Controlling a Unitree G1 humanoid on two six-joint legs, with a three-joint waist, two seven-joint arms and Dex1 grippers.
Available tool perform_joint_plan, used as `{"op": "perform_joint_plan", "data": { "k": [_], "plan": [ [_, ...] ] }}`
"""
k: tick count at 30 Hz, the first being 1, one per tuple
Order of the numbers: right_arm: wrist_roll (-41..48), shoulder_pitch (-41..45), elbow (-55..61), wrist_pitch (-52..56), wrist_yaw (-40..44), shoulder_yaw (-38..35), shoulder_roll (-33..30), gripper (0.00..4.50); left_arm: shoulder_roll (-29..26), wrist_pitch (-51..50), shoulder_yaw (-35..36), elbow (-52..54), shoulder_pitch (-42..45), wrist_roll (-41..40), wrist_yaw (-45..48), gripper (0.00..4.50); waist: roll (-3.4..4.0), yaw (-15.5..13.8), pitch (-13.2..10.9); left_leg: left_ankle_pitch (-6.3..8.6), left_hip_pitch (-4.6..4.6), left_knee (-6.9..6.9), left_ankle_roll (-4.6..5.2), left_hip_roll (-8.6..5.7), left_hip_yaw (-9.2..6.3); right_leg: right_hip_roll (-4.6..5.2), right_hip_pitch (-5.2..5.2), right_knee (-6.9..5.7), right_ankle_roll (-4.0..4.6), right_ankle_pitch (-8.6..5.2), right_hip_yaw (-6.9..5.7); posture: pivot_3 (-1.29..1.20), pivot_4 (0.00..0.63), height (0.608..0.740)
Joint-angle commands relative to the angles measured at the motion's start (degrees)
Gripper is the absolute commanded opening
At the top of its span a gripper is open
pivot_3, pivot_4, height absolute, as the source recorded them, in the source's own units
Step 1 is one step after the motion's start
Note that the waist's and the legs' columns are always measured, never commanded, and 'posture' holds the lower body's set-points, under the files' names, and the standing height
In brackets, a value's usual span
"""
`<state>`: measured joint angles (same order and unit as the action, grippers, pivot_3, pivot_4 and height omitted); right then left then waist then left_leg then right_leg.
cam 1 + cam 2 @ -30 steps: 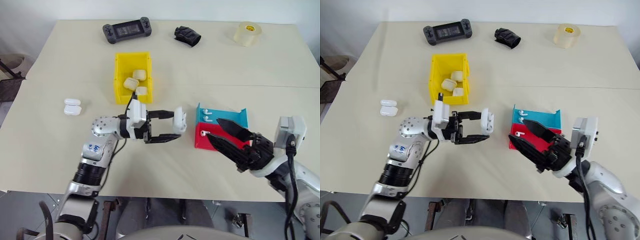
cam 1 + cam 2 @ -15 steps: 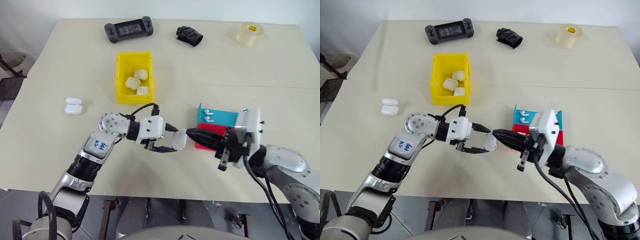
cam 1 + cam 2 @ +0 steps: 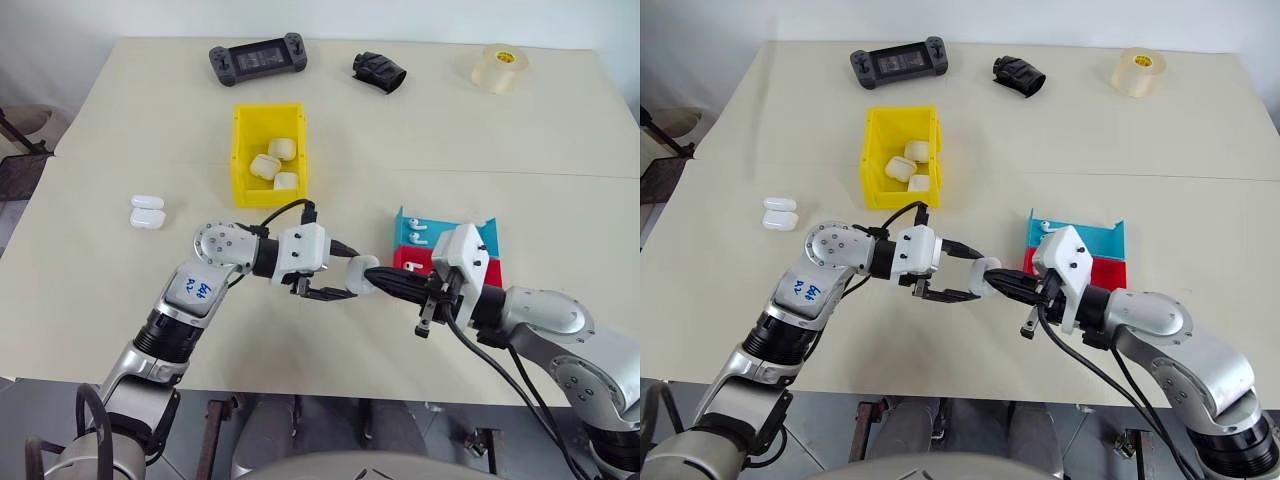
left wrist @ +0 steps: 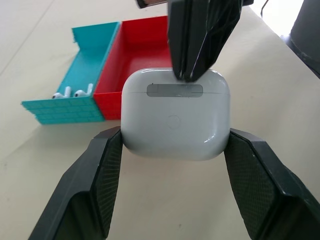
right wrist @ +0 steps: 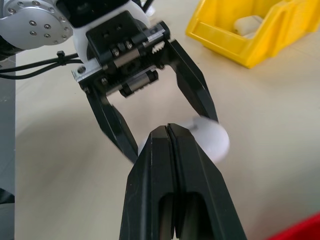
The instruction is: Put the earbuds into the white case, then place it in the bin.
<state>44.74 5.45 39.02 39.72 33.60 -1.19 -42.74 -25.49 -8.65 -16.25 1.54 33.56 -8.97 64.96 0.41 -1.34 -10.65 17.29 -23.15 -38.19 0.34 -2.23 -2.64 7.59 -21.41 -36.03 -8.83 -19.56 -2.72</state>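
The left tool (image 3: 338, 282) grips the white case (image 4: 176, 114) by its sides above the bench (image 3: 120, 300), while the right tool (image 5: 167, 131), fingers pressed together, touches the case's lid seam; two earbuds (image 4: 72, 92) lie in the blue tray (image 4: 85, 75), the yellow bin (image 3: 243, 165) well behind

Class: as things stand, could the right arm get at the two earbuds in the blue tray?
Probably yes: the earbuds lie uncovered in the blue tray, just beyond the right arm's end effector.
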Motion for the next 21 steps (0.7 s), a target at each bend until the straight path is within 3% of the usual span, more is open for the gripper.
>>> {"op": "perform_joint_plan", "data": {
  "k": [1, 5, 8, 19, 21],
  "plan": [
    [-0.4, -4.7, -0.9, -2.2, 4.0, -4.5, -1.6, 0.03, 1.0, 0.0, 4.9, 3.5, -0.7, -5.2, -1.9, 2.74, -0.01, -0.1, 0.0, 0.0, 0.0, 0.0, 0.0, 0.01, 0.0, 0.0, 0.0, 0.0, 0.0, 0.0, 0.0, 0.0, 0.15, 0.74],
    [2.2, -10.2, -1.3, -8.5, 7.9, -10.3, 2.1, 0.03, 3.2, -2.9, 10.7, 4.3, -3.7, -8.6, -8.9, 2.74, -0.09, 0.0, 0.0, 0.0, 0.0, -0.01, 0.0, 0.02, -0.01, 0.03, 0.02, -0.02, 0.0, 0.0, -0.01, 0.0, 0.15, 0.74],
    [1.6, -13.8, -0.7, -11.7, 9.0, -13.3, 3.9, 0.54, 5.7, -6.4, 16.3, 5.0, -5.5, -10.5, -17.1, 2.74, -0.1, 0.0, 0.0, 0.0, 0.02, 0.0, 0.01, 0.07, -0.01, 0.02, 0.03, -0.02, -0.01, 0.0, -0.01, 0.0, 0.15, 0.74],
    [-2.9, -17.3, -1.8, -18.6, 8.7, -16.8, 6.7, 4.22, 12.3, -6.1, 23.2, 5.7, -6.3, -6.9, -38.7, 2.74, -0.17, -0.2, 0.0, -0.01, 0.05, -0.05, -0.01, 0.02, -0.01, 0.04, 0.04, -0.05, -0.03, 0.01, 0.01, 0.0, 0.15, 0.74],
    [-3.3, -17.9, -2.8, -19.7, 9.3, -17.7, 6.7, 4.48, 12.7, -3.1, 24.2, 2.6, -4.6, -2.2, -45.5, 2.74, -0.18, -0.2, 0.1, -0.01, 0.05, -0.05, -0.01, -0.04, -0.01, 0.04, 0.04, -0.04, -0.03, 0.01, 0.01, 0.0, 0.15, 0.74]
  ]
}}
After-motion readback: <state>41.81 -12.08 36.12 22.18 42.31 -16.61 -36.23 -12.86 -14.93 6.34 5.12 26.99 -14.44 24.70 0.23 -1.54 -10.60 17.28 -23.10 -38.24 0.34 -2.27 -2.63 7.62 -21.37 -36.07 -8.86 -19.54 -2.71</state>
